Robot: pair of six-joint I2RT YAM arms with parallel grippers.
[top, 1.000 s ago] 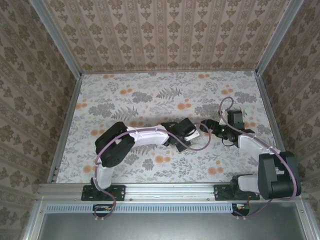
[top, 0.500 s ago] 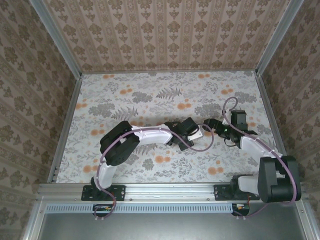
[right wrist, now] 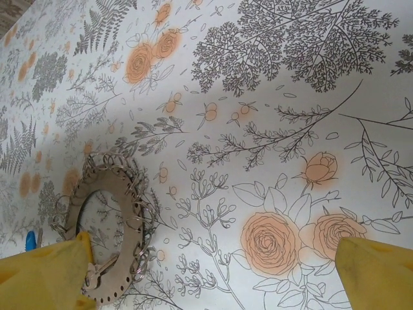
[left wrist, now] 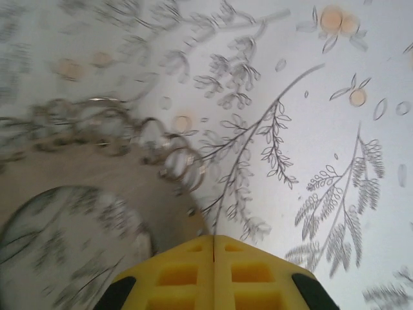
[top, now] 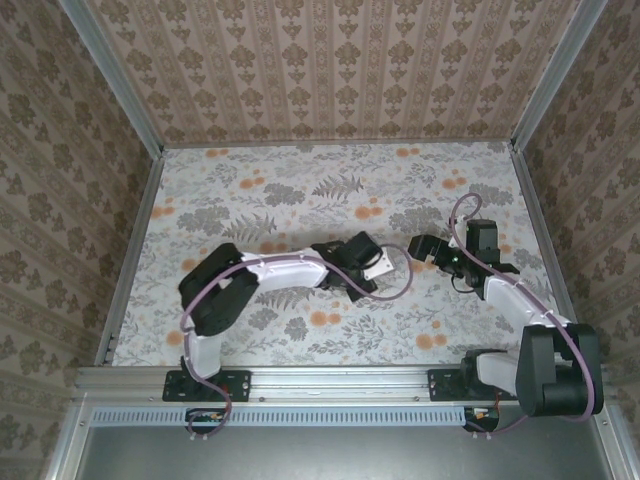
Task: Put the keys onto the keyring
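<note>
The left arm [top: 290,268] and right arm [top: 512,298] have white shells between bulky black joints, purple cables [top: 184,318] alongside, black base plates [top: 208,385] toward 6 o'clock, blocky yellow fingers [left wrist: 181,279], and perhaps a green wrist light [top: 452,262].

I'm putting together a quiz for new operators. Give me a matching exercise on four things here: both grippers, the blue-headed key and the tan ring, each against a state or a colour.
Things:
1. left gripper
2. right gripper
3. key
4. tan ring

Descriptions:
A. blue head
B. fingers wide apart
C. small holes along its rim
D. fingers pressed together

Pairs: 1-D, 2-B, 3-A, 4-C
</note>
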